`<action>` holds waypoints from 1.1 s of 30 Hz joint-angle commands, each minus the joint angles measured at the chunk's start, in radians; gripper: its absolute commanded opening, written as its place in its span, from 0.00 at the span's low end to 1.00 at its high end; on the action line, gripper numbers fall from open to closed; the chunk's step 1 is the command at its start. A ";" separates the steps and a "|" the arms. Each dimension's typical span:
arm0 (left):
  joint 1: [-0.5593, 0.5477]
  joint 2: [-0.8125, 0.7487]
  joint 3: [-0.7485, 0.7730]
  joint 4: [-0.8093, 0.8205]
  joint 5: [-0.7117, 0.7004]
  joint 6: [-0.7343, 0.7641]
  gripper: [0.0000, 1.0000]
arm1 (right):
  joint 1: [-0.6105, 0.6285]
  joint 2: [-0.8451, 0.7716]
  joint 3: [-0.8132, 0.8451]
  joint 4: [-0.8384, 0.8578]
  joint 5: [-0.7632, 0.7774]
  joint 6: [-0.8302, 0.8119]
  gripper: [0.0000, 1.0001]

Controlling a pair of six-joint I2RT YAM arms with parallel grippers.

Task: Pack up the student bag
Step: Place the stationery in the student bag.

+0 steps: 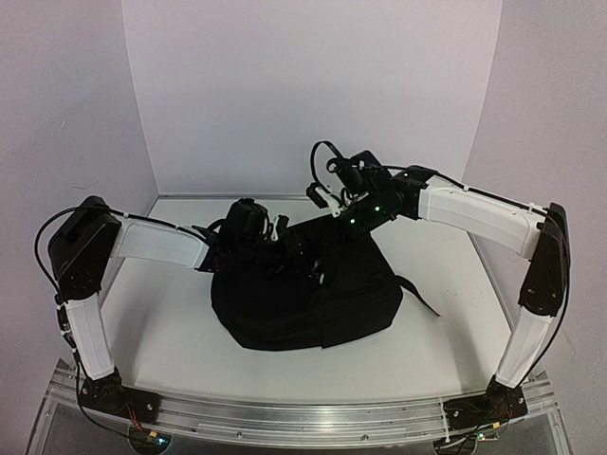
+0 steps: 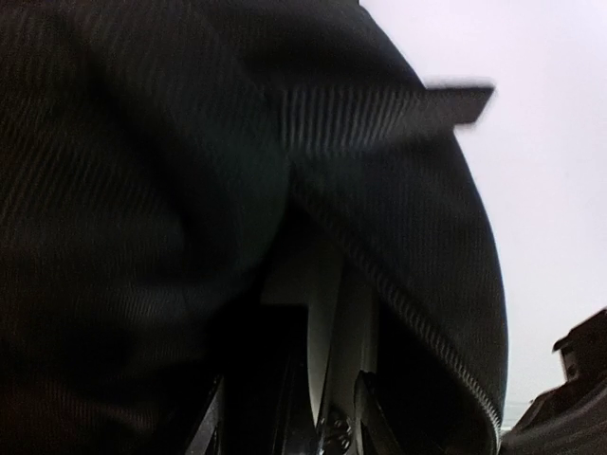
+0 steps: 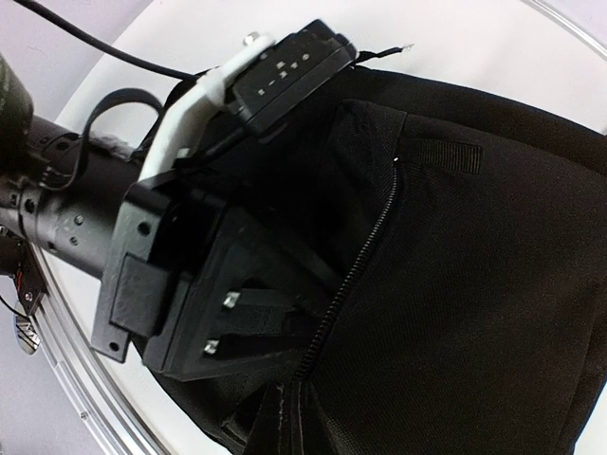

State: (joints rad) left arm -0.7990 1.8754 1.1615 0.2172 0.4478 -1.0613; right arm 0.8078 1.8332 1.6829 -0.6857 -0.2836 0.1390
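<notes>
Lying slumped in the middle of the table [image 1: 171, 332], the black bag [image 1: 303, 299] has its open top toward the far side and one strap [image 1: 417, 292] trailing off to the right. The left gripper [image 1: 287, 250] reaches in from the left, its front end buried in the bag's mouth just beside the zipper [image 3: 365, 246]. Its own camera is blurred, with dark fabric filling nearly the whole view and a pale strip low in the middle. How wide its jaws stand cannot be told, nor whether they hold anything. The right gripper [image 1: 321, 196] hangs above the bag's far edge with its jaws clenched tight. What they pinch, if anything, is not clear.
</notes>
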 commanded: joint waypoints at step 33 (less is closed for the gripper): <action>0.022 0.120 0.179 0.013 0.445 0.067 0.43 | 0.010 -0.028 0.031 0.050 -0.100 -0.006 0.00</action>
State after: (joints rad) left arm -0.7589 1.9794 1.3113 0.1377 0.8177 -0.9748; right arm 0.8074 1.8332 1.6829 -0.7132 -0.3347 0.1352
